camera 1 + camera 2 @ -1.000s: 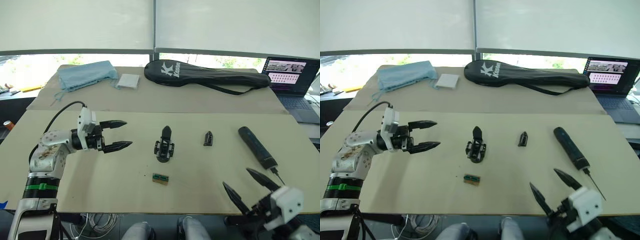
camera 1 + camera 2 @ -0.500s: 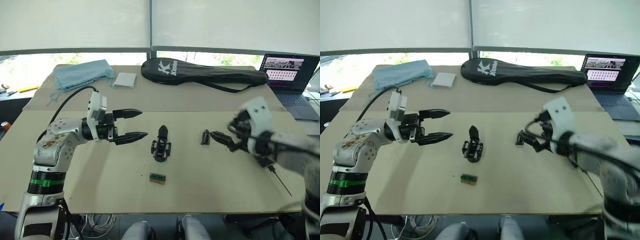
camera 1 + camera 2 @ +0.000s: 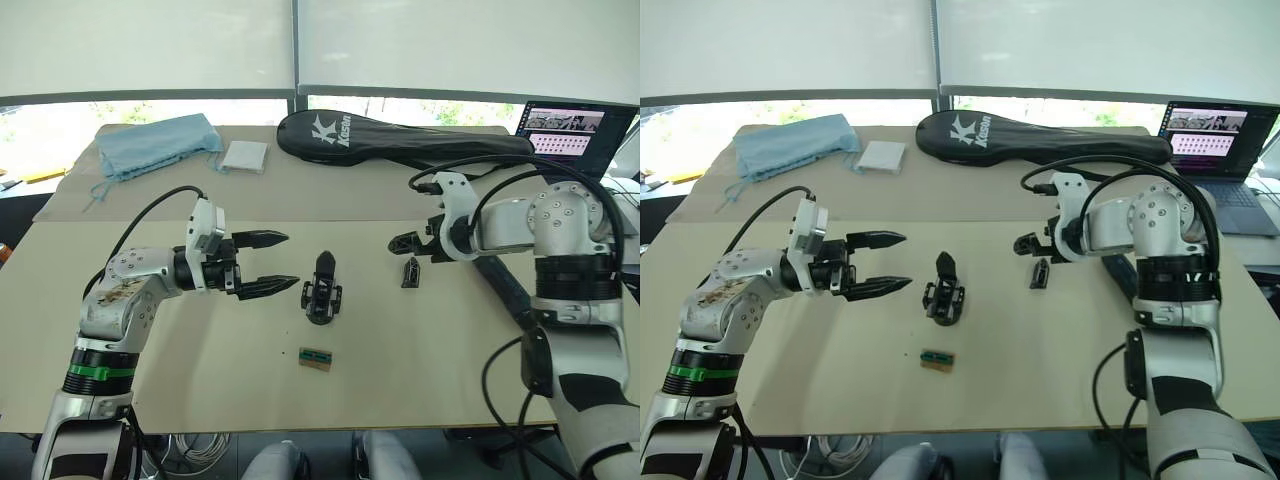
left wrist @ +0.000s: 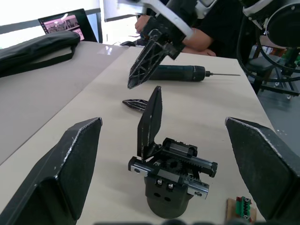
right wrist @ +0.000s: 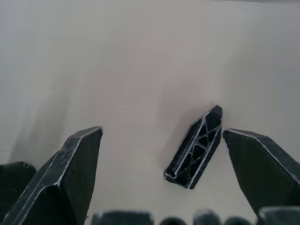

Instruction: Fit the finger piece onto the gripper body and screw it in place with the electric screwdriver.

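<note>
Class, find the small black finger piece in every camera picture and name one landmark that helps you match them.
Left eye view: finger piece on the table, below the right gripper.
Right eye view: same spot.
Left wrist view: lying behind the gripper body, at.
Right wrist view: between the open fingers.
Shared landmark: the right gripper above the piece.

Silver-grey jointed arms are seen, the left ringed by a green band, trailed by black cables, and tipped with white-bodied grippers bearing black pointed fingers (image 3: 265, 239).
</note>
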Controlling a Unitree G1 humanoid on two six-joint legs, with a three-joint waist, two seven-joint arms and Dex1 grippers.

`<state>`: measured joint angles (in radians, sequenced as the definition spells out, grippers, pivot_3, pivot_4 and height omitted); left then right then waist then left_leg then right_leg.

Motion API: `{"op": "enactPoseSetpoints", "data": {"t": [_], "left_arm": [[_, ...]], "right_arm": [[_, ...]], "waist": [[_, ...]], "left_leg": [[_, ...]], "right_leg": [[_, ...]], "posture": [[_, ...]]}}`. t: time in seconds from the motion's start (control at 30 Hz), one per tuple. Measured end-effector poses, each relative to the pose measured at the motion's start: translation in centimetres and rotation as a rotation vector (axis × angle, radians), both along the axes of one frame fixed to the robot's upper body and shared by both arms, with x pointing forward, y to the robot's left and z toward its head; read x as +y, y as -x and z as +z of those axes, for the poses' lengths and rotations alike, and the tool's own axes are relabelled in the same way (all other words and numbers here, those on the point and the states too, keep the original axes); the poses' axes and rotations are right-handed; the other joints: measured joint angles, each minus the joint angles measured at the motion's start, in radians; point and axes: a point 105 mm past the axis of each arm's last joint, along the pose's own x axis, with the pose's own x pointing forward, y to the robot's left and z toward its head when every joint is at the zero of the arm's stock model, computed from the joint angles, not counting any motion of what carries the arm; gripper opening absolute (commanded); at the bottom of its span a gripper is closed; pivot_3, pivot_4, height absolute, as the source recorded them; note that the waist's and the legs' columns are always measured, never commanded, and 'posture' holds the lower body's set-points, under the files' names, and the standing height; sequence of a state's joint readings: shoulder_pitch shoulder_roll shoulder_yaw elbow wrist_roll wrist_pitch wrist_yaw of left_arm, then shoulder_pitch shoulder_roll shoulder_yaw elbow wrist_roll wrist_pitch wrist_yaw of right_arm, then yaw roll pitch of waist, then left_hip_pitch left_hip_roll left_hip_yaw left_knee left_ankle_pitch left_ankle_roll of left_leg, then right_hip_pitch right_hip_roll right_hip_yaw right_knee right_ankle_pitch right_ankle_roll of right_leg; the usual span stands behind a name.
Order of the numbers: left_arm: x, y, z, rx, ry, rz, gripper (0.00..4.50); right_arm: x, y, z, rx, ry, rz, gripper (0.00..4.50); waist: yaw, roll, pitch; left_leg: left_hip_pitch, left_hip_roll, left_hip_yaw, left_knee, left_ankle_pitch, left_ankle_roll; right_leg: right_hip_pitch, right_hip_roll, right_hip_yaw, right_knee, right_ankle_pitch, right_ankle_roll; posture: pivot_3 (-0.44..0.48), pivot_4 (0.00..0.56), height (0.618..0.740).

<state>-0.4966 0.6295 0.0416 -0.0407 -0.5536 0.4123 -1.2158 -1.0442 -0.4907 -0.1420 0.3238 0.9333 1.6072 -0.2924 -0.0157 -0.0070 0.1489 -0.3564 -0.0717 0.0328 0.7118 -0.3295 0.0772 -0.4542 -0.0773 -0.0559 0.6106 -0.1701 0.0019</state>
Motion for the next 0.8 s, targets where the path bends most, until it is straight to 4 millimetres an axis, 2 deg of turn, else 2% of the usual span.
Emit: {"op": "enactPoseSetpoints", "data": {"t": [0.13,0.27,0.4,0.53,0.7,0.8], "left_arm": [[0.0,-0.1,0.0,-0.004,0.0,0.007,4.44],[0.0,0.0,0.1,-0.021,0.002,0.012,4.44],[-0.1,0.4,-0.4,-0.015,0.0,0.017,4.44],[-0.1,0.8,-0.7,-0.013,-0.003,0.028,4.44],[0.1,0.9,-0.4,-0.026,-0.001,0.049,4.44],[0.1,0.9,-0.5,-0.016,-0.003,0.051,4.5]], "right_arm": [[-0.3,-0.1,-1.1,0.043,0.054,-0.044,4.5],[1.0,0.1,-2.0,0.067,0.078,-0.029,4.5],[0.9,0.2,-2.8,0.085,0.1,-0.055,4.5],[1.3,0.9,-4.9,0.113,0.131,-0.068,4.5],[1.3,1.0,-5.1,0.099,0.144,-0.086,4.5],[1.2,0.9,-5.1,0.097,0.133,-0.111,3.68]], "waist": [[-0.002,0.001,0.001],[-0.012,0.002,0.001],[-0.018,0.002,0.001],[-0.02,0.002,0.001],[-0.02,0.002,0.001],[-0.02,0.002,0.001]], "left_leg": [[0.002,0.001,0.0,-0.001,0.002,-0.004],[0.003,0.004,0.0,-0.001,0.004,-0.006],[0.003,0.006,0.0,-0.001,0.004,-0.006],[0.002,0.007,0.0,-0.001,0.004,-0.006],[0.002,0.007,-0.001,-0.001,0.004,-0.005],[0.002,0.008,0.0,-0.001,0.003,-0.004]], "right_leg": [[-0.001,0.0,-0.001,0.001,-0.002,-0.005],[-0.001,-0.001,0.0,0.002,-0.002,-0.008],[-0.002,0.0,0.001,0.002,-0.002,-0.01],[-0.002,0.0,0.008,0.002,-0.002,-0.01],[-0.002,0.0,0.01,0.003,-0.002,-0.01],[-0.002,0.0,0.011,0.003,-0.001,-0.01]], "posture": [[0.0,0.15,0.74],[0.0,0.15,0.74],[0.0,0.15,0.74],[0.0,0.15,0.74],[0.0,0.15,0.74],[0.0,0.15,0.74]]}}
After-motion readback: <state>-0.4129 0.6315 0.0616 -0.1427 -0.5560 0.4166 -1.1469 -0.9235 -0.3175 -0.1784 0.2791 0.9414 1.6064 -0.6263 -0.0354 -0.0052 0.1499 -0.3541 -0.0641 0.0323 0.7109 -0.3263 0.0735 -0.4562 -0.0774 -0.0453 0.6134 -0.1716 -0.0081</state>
